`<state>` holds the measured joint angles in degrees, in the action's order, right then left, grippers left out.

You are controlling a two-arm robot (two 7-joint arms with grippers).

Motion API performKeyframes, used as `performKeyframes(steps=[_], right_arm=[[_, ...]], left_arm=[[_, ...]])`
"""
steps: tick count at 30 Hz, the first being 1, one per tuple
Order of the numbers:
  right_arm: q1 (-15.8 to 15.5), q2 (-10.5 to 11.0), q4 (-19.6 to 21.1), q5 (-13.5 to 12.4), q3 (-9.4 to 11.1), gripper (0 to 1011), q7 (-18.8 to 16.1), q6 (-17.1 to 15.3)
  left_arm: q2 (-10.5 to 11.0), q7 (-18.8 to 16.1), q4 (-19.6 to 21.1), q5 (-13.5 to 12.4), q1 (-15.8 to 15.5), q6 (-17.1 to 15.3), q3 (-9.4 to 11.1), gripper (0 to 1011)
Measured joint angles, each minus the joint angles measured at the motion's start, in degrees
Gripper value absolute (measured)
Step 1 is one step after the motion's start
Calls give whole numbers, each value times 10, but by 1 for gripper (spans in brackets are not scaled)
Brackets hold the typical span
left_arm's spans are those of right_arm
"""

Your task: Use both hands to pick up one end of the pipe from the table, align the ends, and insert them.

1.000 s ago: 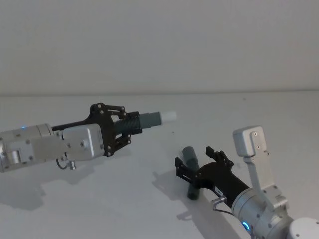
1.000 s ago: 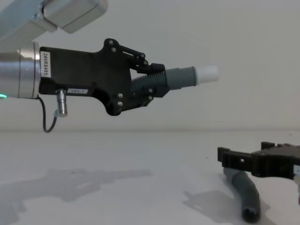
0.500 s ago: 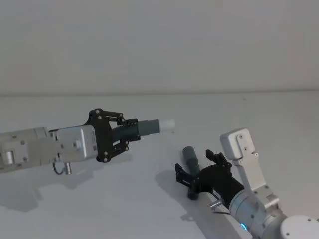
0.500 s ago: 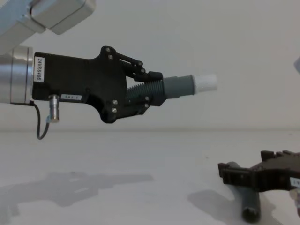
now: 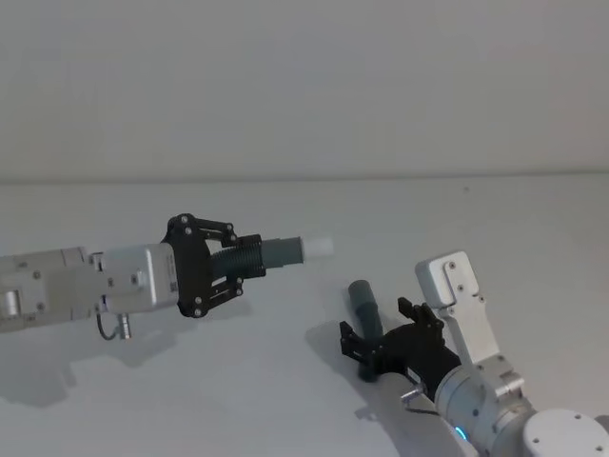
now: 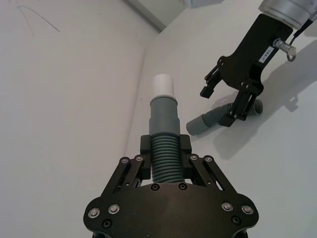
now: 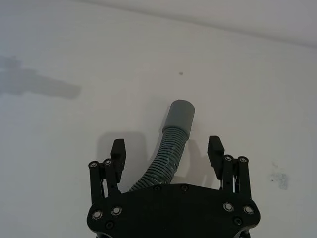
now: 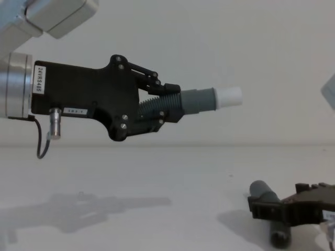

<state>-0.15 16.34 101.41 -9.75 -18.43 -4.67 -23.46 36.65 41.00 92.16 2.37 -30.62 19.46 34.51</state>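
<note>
1. The pipe is in two separate pieces, both dark grey hose with a ribbed middle and smooth cuffs.
2. The first hose piece (image 5: 278,253) is up in the air, well clear of the white table (image 5: 238,390). It lies roughly level and points toward the robot's right. Its smooth cuff ends in a narrower white tube tip (image 8: 229,96).
3. The left gripper (image 5: 245,268) is clamped on this piece – its fingers pinch the ribbed section from both sides, seen most plainly in the left wrist view (image 6: 166,148). The cuff and tip stick out past them.
4. The second hose piece (image 7: 174,140) lies on the table, lower and to the right of the first. It is slightly bent, and its far smooth cuff (image 7: 181,113) points away from the robot.
5. The right gripper (image 5: 376,324) is low at the table with its jaws spread wide – the ribbed part of the second piece lies between the fingers (image 7: 118,148), which stand clear of it on either side.
6. Nothing lies between the white tip and the second piece. A pale wall (image 5: 304,86) stands behind the table, and the left arm's shadow (image 8: 104,205) falls on the table.
</note>
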Motion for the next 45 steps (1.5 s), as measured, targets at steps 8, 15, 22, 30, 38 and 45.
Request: performKeyframes(steps=[8, 15, 22, 30, 38, 45], right_arm=[[14, -10, -12, -2, -1, 1004, -3, -26], [25, -15, -20, -2, -4, 1004, -10, -46], [33, -19, -26, -2, -6, 945, -14, -58], [37, -20, -28, -2, -7, 732, -17, -65], [40, -21, -30, -2, -7, 494, -18, -69], [41, -22, -30, -2, -8, 255, -19, -70]], left_arm=[[1, 3, -1, 4, 0, 1, 0, 300], [2, 5, -1, 5, 0, 1, 1, 300], [2, 6, -1, 6, 0, 1, 1, 300], [2, 7, -1, 7, 0, 1, 1, 300], [3, 7, -1, 7, 0, 1, 1, 300], [3, 7, -1, 8, 0, 1, 0, 300]])
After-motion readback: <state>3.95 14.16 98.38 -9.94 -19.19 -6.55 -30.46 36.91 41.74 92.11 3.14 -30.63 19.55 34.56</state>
